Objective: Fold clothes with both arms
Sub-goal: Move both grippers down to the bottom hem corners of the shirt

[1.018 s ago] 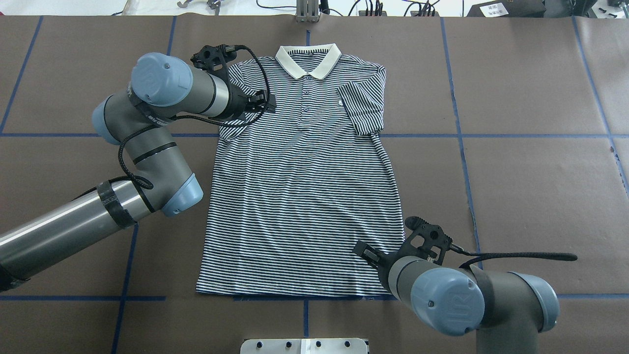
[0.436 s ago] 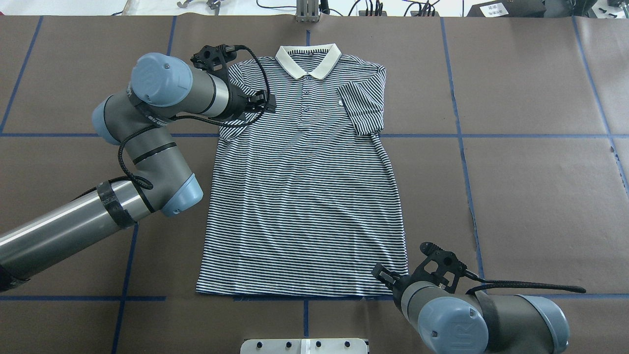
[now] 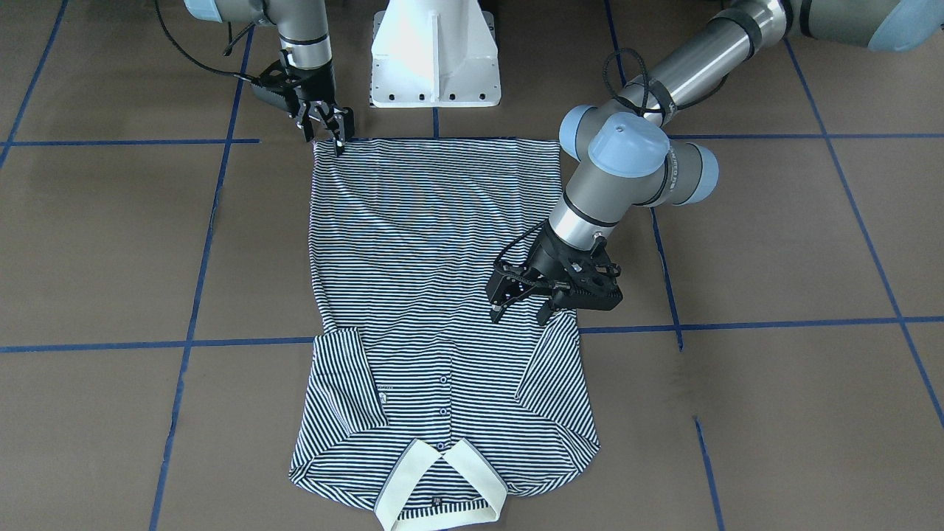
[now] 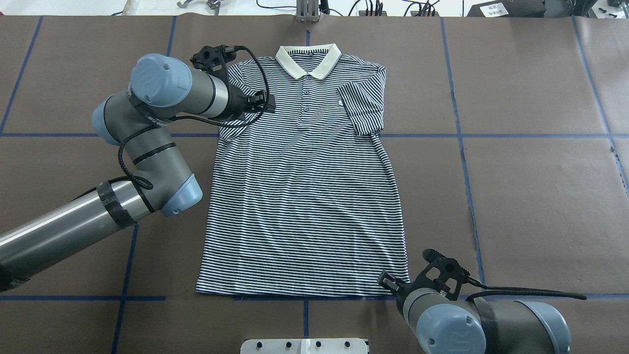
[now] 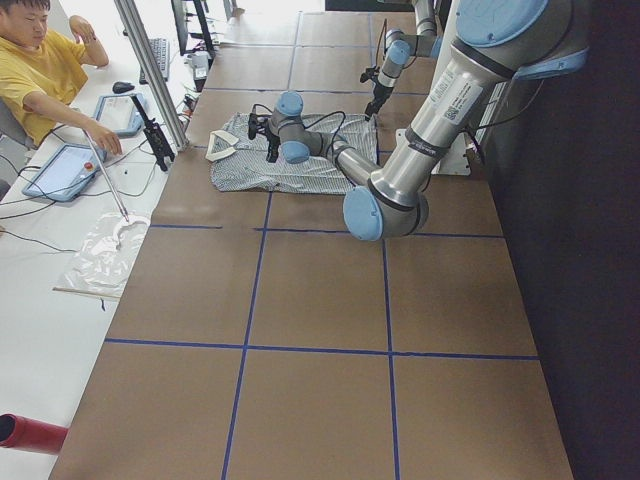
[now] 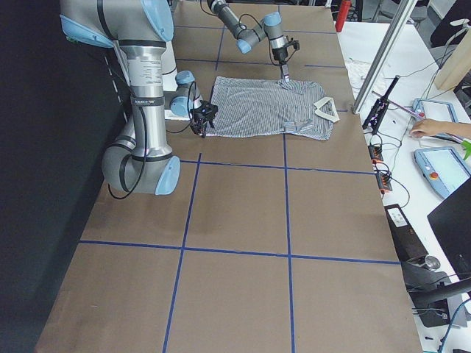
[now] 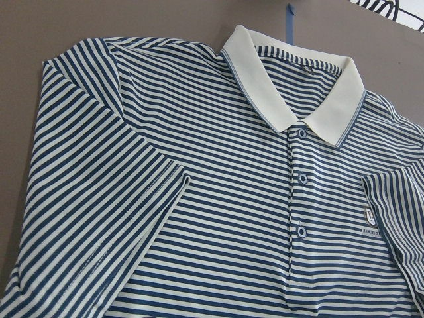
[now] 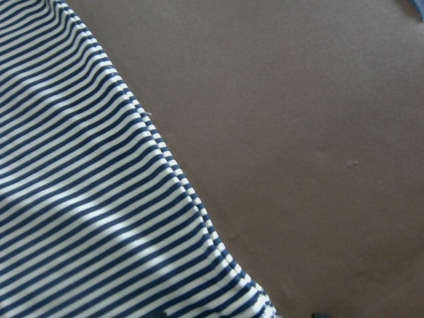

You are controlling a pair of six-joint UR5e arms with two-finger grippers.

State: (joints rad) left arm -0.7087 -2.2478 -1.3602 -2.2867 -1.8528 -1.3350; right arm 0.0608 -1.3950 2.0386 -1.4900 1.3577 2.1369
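Our right claw has slid back toward our side of the table since a moment ago. Now it sits spread apart right at the bottom corner of the striped polo shirt. Our left claw has not moved. It hangs wide apart over the shirt, with a sleeve just past it. The shirt lies flat on the brown table, and its cream collar is far beyond the right claw.
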